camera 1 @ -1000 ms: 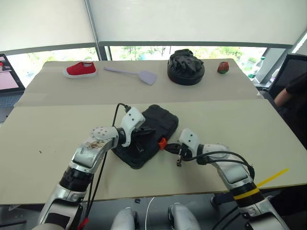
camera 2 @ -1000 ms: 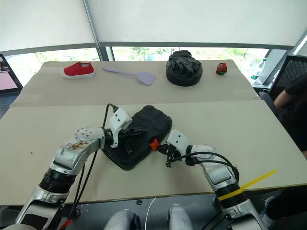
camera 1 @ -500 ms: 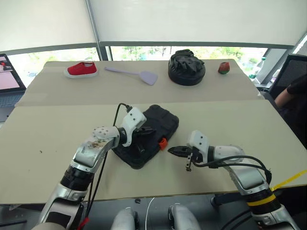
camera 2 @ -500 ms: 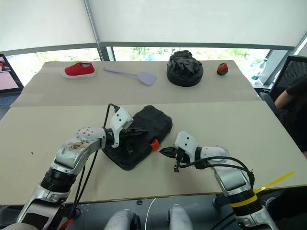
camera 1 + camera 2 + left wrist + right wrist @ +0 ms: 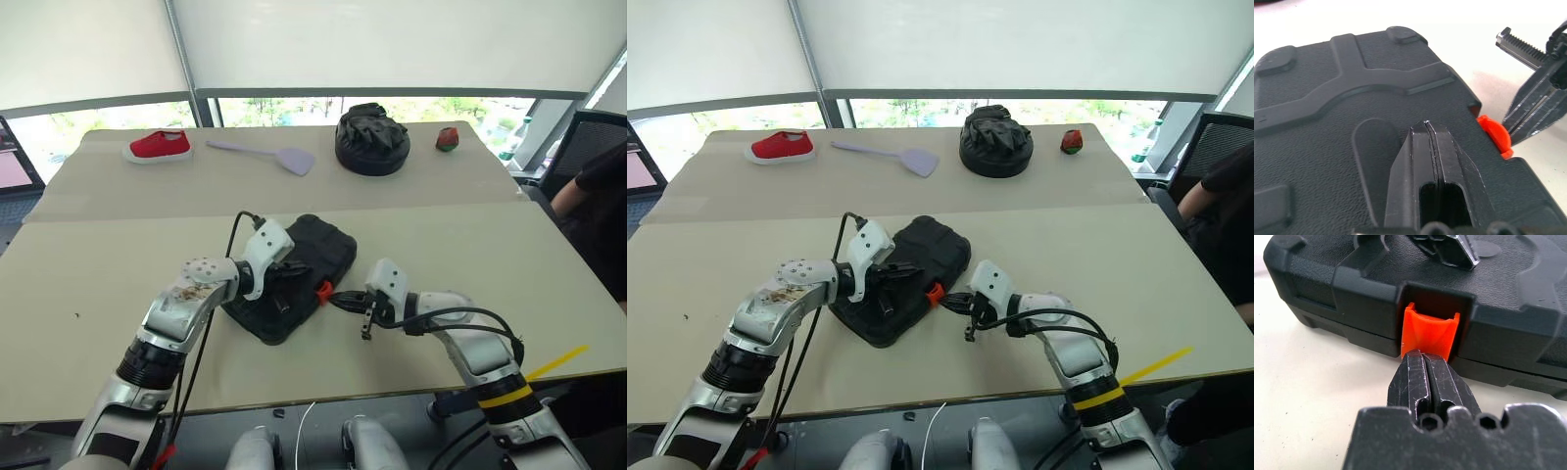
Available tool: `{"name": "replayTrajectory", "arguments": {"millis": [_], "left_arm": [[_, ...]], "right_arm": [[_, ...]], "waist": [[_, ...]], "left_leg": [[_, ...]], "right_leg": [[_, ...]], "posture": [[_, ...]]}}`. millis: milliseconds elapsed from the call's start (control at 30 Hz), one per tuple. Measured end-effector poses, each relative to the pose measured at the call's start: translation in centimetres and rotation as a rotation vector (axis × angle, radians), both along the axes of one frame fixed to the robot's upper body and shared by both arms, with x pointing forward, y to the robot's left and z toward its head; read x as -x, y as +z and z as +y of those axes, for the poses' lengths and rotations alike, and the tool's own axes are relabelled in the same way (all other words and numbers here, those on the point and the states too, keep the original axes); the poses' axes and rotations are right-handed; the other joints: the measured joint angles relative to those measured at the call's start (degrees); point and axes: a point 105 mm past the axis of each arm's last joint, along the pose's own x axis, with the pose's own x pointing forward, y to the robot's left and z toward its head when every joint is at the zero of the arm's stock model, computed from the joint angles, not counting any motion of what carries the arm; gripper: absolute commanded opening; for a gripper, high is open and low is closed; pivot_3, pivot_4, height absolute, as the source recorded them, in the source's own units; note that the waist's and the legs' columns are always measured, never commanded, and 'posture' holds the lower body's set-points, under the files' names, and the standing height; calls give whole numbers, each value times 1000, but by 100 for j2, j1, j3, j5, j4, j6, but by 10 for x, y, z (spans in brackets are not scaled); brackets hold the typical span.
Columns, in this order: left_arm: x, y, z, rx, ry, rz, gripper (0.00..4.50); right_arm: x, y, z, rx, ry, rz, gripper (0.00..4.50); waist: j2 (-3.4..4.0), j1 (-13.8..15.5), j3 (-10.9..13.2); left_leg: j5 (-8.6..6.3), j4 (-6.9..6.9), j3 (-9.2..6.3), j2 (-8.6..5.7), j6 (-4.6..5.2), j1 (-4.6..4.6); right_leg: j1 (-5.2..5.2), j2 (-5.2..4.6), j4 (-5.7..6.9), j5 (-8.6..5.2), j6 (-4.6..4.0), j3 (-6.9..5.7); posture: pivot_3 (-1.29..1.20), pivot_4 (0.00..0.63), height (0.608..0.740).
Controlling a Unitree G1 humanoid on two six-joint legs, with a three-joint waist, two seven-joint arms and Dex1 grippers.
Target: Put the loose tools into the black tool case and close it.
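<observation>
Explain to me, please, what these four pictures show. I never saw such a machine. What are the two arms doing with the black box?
This is a humanoid robot with two arms. Two pictures come from cameras on its head, looking down at a table; the other two come from a camera on each wrist. On the table lies the black tool case, lid down. The left gripper, jaws shut, rests on the lid. The right gripper, jaws also shut, has its tip at the case's orange latch. Neither holds anything. Farther back lie a red shoe, a lilac spatula, a round black bundle and a small red object.
</observation>
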Motion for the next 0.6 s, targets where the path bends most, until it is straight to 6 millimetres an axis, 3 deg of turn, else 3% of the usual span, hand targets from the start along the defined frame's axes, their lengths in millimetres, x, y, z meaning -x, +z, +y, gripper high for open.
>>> {"name": "replayTrajectory", "arguments": {"millis": [600], "left_arm": [[3, 0, 1, 5, -4, 32, 25]], "right_arm": [[-18, -16, 17, -16, -23, 91, 112]], "waist": [[-9, -74, -16]], "left_leg": [[1, -31, -7, 2, -2, 22]], "right_leg": [[-11, 15, 13, -8, -28, 15]], "posture": [[0, 150, 740]]}}
